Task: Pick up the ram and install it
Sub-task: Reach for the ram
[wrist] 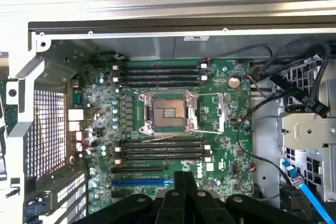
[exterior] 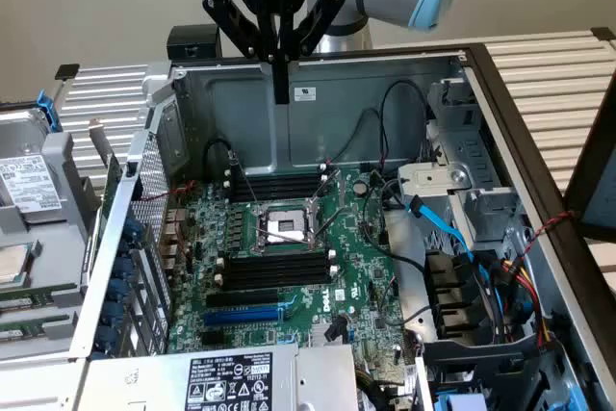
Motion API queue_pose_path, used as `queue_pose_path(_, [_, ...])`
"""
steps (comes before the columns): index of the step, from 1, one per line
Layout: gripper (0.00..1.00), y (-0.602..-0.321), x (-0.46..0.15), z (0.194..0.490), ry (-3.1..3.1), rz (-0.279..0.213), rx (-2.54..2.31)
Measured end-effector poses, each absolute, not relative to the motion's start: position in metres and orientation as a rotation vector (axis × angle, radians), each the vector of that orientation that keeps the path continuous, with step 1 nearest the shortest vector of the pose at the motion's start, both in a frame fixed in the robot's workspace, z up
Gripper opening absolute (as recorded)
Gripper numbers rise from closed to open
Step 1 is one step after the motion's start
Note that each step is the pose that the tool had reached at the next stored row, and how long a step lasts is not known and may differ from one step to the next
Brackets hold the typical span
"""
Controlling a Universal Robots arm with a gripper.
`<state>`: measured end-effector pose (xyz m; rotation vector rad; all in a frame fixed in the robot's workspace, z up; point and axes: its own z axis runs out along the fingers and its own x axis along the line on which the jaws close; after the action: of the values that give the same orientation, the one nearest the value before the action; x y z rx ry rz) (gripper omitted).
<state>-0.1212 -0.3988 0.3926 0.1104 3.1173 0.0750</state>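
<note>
Exterior view: an open computer case (exterior: 337, 113) holds a green motherboard (exterior: 358, 271) whose black memory slots (exterior: 274, 267) run side to side. Above its far wall hangs the gripper (exterior: 280, 98), fingers pressed together and empty. What looks like the ram (exterior: 110, 197), a dark-green strip, stands on edge just outside the perforated wall (exterior: 154, 201) at the exterior view's left, its long axis along that wall and crosswise to the slots.

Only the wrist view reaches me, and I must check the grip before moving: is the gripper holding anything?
Observer: No; the exterior view shows the gripper shut, with nothing in its grip.
Operator: How high does it hang?
Observer: Well above the motherboard, in front of the case's rear wall.
Operator: Anything outside the case?
Observer: A labelled drive lies there, on the exterior view's left.
</note>
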Motion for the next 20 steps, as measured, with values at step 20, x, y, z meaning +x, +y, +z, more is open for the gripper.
queue_pose_path(20, [0.10,-0.401,-0.148,0.393,3.116,0.075,0.110])
